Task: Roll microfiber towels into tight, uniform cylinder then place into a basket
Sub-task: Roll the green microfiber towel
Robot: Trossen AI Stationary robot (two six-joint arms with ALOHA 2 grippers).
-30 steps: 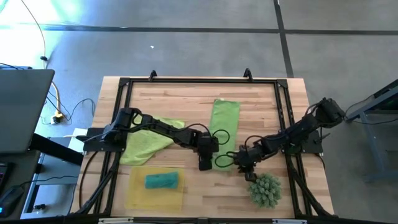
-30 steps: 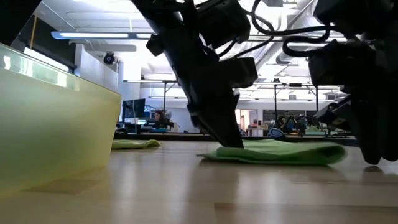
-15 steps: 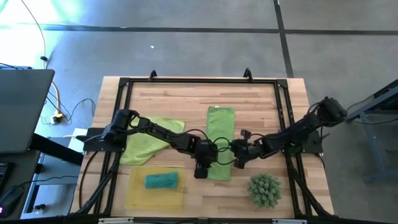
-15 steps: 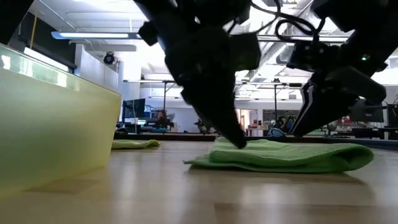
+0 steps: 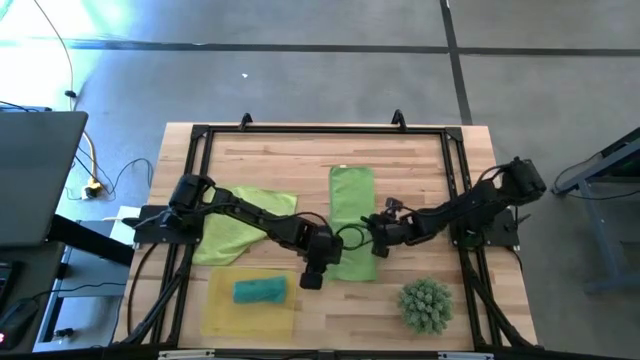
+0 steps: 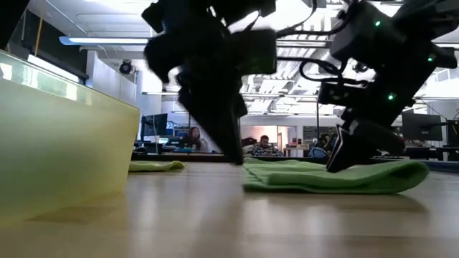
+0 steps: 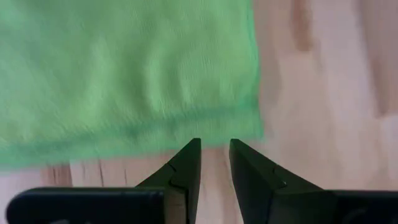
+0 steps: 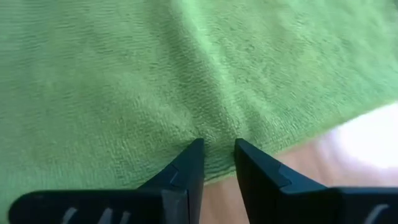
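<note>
A long, folded light-green towel (image 5: 351,215) lies flat on the wooden table, running from far to near; it also shows in the low view (image 6: 323,176). My left gripper (image 5: 311,279) hangs just off the towel's near left corner (image 7: 249,124), with a narrow gap between its fingers and nothing in it. My right gripper (image 5: 379,246) is at the towel's right long edge, with a gap between its fingers, not gripping it. The yellow basket (image 5: 222,312) at the near left holds a teal rolled towel (image 5: 260,290). My right gripper is over the towel just inside its right long edge (image 8: 217,134), about midway along. The fingers slant down from the table's right side. The cloth lies beneath them. The towel lies on the table.
A second light-green towel (image 5: 238,222) lies spread under my left arm. A green spiky ball (image 5: 427,305) sits at the near right. The basket's wall (image 6: 64,150) stands at the left of the low view. A black frame (image 5: 300,131) edges the table.
The folded towel has been drawn toward the table's near edge and slid a little to the left, and lies stretched out longer. My left gripper has moved toward the near left and come off the towel's corner. My right gripper has moved toward the far left along the towel's right edge.
</note>
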